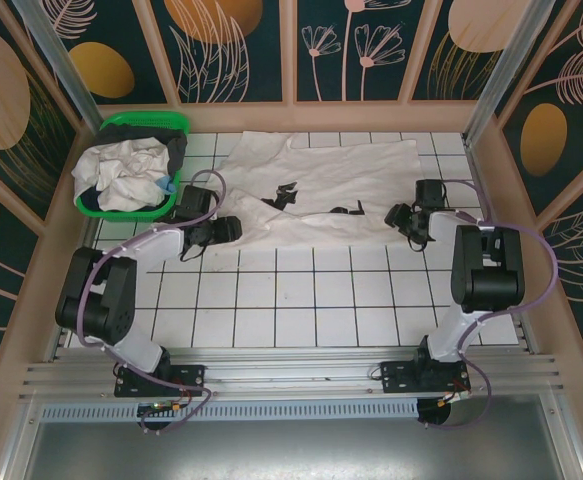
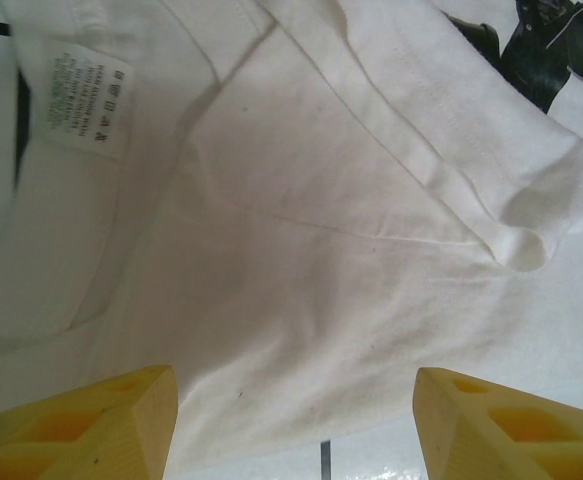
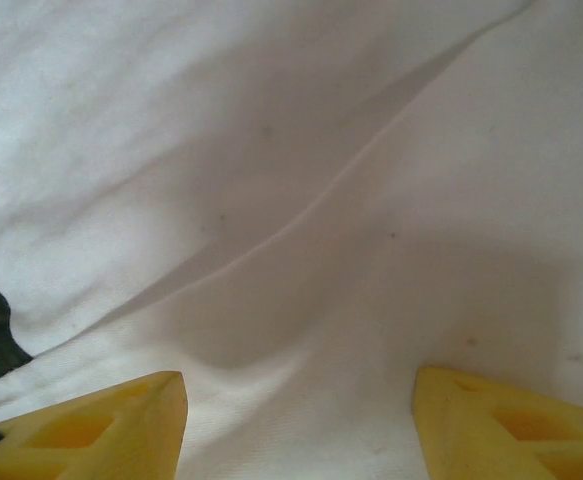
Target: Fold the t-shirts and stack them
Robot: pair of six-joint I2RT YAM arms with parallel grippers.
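Observation:
One off-white t-shirt (image 1: 331,180) with a black angular print (image 1: 286,192) lies spread across the back of the tiled table, its near edge folded over. The left gripper (image 1: 223,230) hovers at the shirt's near left edge and the right gripper (image 1: 407,220) at its near right edge. In the left wrist view the yellow fingers (image 2: 91,420) stand wide apart over the shirt's hem (image 2: 301,330), nothing between them; the neck label (image 2: 89,103) shows at upper left. In the right wrist view the gripper (image 3: 301,425) is open over creased fabric (image 3: 301,200). More t-shirts (image 1: 126,175) lie crumpled in the basket.
The green plastic basket (image 1: 156,123) sits at the back left corner, close to the left gripper. Wooden frame walls (image 1: 491,180) bound the table on the back and sides. White tiles (image 1: 301,300) stretch between the shirt and the arm bases.

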